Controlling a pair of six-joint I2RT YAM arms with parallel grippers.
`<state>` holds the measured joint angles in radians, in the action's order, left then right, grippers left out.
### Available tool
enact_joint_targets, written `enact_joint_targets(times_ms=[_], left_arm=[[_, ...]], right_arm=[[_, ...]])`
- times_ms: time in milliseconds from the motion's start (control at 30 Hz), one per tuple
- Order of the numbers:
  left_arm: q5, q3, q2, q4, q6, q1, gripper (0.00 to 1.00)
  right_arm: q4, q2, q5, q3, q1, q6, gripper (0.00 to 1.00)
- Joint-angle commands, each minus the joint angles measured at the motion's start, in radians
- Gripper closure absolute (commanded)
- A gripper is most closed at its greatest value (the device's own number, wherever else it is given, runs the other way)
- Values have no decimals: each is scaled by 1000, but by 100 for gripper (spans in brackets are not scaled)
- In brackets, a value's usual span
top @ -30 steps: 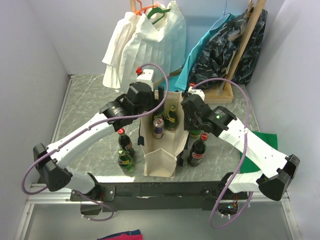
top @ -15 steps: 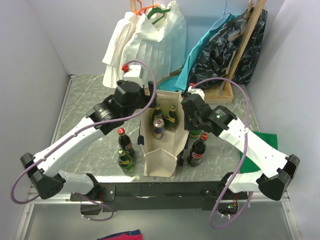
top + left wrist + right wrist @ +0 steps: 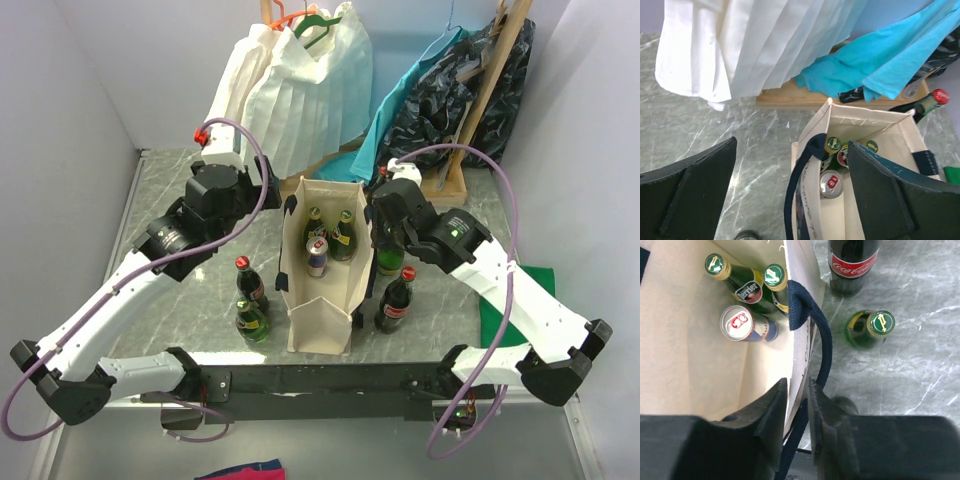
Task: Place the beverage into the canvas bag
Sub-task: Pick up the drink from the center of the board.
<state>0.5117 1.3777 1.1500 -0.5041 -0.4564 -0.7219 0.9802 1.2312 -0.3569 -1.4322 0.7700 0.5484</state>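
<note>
Bottles [image 3: 747, 282], can [image 3: 737, 322] inside canvas bag [image 3: 685, 370]

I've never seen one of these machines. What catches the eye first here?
A tall cream canvas bag stands in the middle, with two green bottles and a can inside. The right tool is above its wall. More bottles stand outside on either side, and a white pleated garment hangs behind.

The grey-green marbled surface [image 3: 210, 305] carried the canvas bag [image 3: 320, 320], standing upright near its front edge. Just left of the bag stood a red-capped cola bottle [image 3: 250, 285] and a green bottle [image 3: 250, 320]. On its right stood a second cola bottle [image 3: 397, 300] and a second green bottle [image 3: 388, 262], with a wooden base [image 3: 450, 190] at the rear.
</note>
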Motion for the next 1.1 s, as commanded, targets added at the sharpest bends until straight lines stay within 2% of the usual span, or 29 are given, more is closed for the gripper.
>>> enact_joint_targets(times_ms=[0, 200, 400, 600, 833, 1067], left_arm=[[-4, -23, -35, -10, 8, 15, 4], [-25, -32, -38, -25, 16, 29, 4], [-62, -34, -21, -37, 28, 35, 4], [-88, -16, 7, -45, 39, 38, 4], [-104, -2, 10, -33, 28, 59, 4], [-136, 26, 31, -44, 27, 79, 4]], right_arm=[[-15, -19, -37, -40, 0, -11, 63], [-6, -13, -70, -63, -11, -22, 43], [-18, -6, -73, -102, -35, -45, 33], [-43, 42, -76, -174, -61, -79, 29], [-87, 108, 85, -255, -201, -122, 26], [-69, 169, 102, -323, -265, -171, 25]])
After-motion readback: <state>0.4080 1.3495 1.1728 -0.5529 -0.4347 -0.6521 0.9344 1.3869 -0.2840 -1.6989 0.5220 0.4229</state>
